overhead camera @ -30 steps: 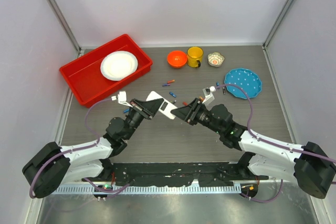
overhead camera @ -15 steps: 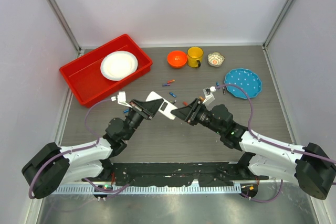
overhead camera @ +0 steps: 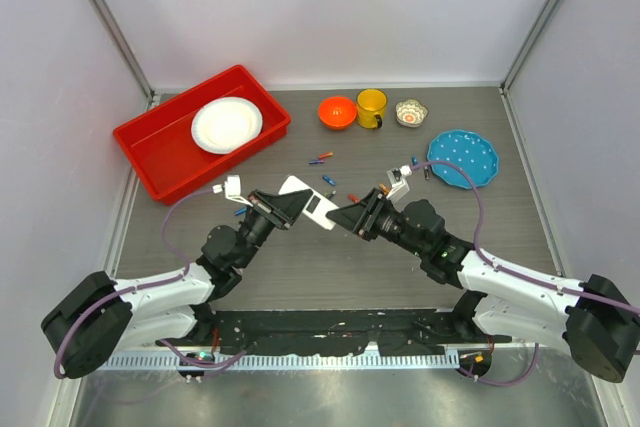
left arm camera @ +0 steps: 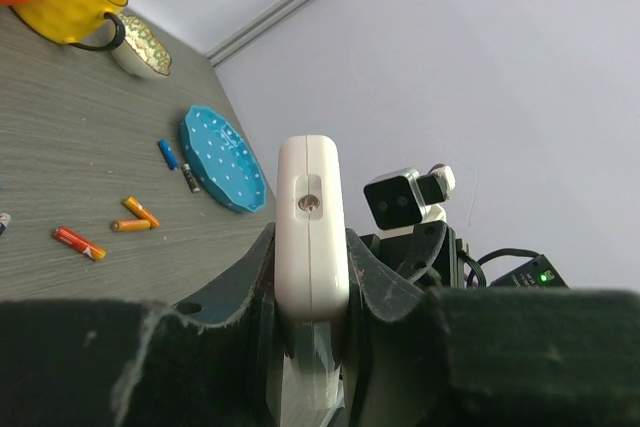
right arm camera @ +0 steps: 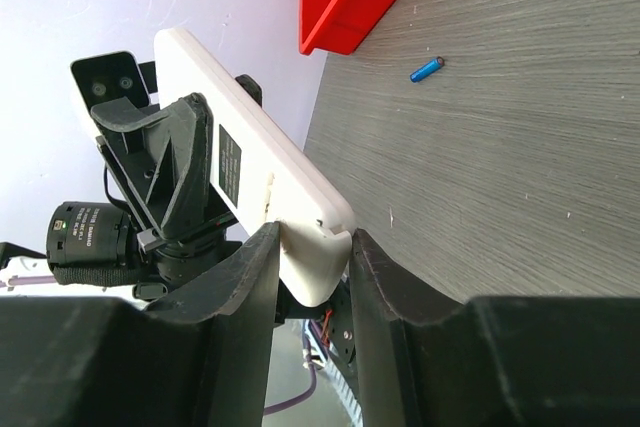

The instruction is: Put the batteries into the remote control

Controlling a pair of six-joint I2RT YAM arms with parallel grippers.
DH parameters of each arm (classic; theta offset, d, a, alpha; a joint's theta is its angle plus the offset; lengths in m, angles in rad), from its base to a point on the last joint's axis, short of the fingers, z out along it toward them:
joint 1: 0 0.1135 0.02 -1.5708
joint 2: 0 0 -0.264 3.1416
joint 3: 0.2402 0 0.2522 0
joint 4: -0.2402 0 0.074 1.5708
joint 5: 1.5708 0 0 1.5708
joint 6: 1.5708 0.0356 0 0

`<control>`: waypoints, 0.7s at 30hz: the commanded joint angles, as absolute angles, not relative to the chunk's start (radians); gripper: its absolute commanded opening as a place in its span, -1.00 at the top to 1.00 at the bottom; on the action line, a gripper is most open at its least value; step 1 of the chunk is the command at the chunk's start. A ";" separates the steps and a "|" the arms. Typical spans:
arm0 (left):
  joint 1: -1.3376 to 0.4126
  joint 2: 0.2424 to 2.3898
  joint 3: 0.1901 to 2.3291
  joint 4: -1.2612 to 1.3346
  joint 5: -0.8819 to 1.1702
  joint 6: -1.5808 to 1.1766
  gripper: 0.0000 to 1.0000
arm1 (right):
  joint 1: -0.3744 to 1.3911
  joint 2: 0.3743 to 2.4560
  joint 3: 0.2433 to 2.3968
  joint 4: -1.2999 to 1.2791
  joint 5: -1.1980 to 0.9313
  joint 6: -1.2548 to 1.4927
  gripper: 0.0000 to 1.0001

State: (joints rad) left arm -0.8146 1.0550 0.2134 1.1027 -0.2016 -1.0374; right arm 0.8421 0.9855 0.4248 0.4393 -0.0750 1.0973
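The white remote control (overhead camera: 305,201) hangs above the table between both grippers, plain back with a dark label facing up. My left gripper (overhead camera: 287,205) is shut on its far half; in the left wrist view the remote (left arm camera: 311,217) stands end-on between the jaws. My right gripper (overhead camera: 345,216) is shut on the remote's near end (right arm camera: 312,262), on a white end piece with a seam against the body (right arm camera: 250,157). Batteries lie loose on the table (overhead camera: 320,158), with others near the blue plate (overhead camera: 413,161). Orange batteries (left arm camera: 78,242) and a blue battery (right arm camera: 425,70) also show.
A red bin (overhead camera: 160,152) holding a white plate (overhead camera: 227,124) stands at the back left. An orange bowl (overhead camera: 337,111), a yellow mug (overhead camera: 371,107) and a small patterned bowl (overhead camera: 411,112) line the back. A blue plate (overhead camera: 462,158) lies at the right.
Almost nothing differs. My right wrist has edged slightly to the right, and both grippers keep their hold on the remote.
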 commanded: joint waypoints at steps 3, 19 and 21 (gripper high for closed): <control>-0.815 1.039 0.210 1.112 -0.245 -0.986 1.00 | 0.841 0.948 0.439 0.439 -0.075 1.075 0.34; -0.813 1.026 0.202 1.098 -0.264 -0.979 1.00 | 0.839 0.923 0.465 0.391 -0.095 1.061 0.58; -0.813 1.023 0.202 1.095 -0.268 -0.976 1.00 | 0.839 0.917 0.463 0.391 -0.103 1.061 0.57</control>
State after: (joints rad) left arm -0.8204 1.0439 0.2123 1.0954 -0.2024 -1.0378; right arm 0.8421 0.9539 0.4263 0.3969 -0.0837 1.0931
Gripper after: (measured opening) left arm 0.262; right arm 0.347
